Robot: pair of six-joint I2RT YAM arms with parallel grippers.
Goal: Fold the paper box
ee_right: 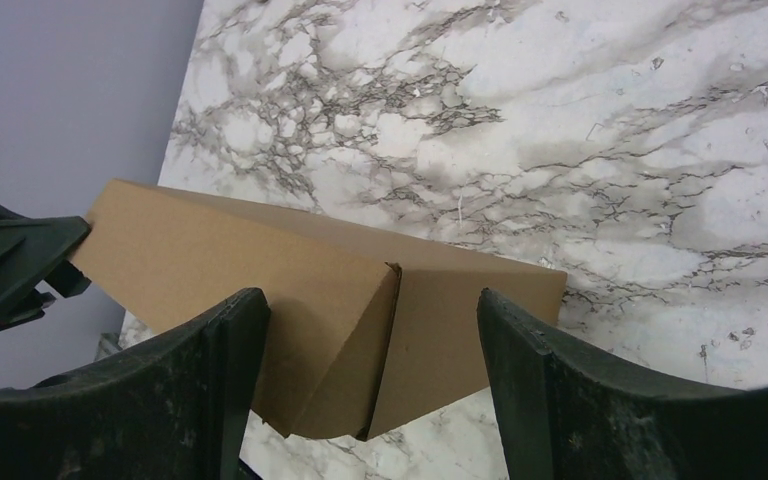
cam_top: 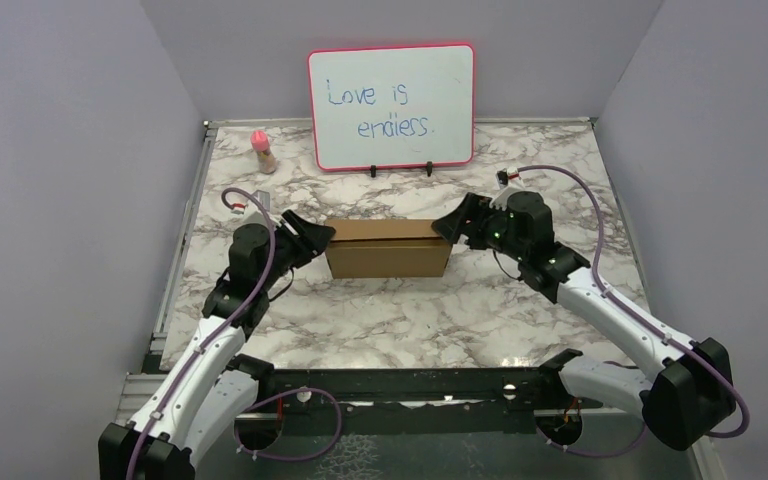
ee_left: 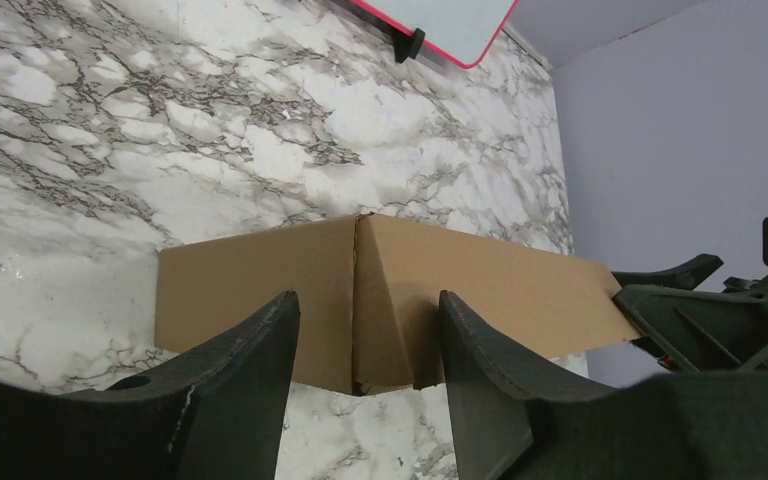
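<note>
Risk first: with neither end clamped, a shove from one arm alone would likely slide or twist the paper box [cam_top: 388, 255] across the bench [cam_top: 380, 320]. A fingertip catching an end corner could also dent the cardboard or spring a fold loose. The left end effector [ee_left: 367, 297] is open, fingers spread — the box's left end corner sits straight ahead, framed between them, close to the tips. The right end effector [ee_right: 370, 295] gapes wider and holds nothing — the box's right end corner lies dead ahead between its fingers. The box rests on the marble bench, spanning the gap between both.
</note>
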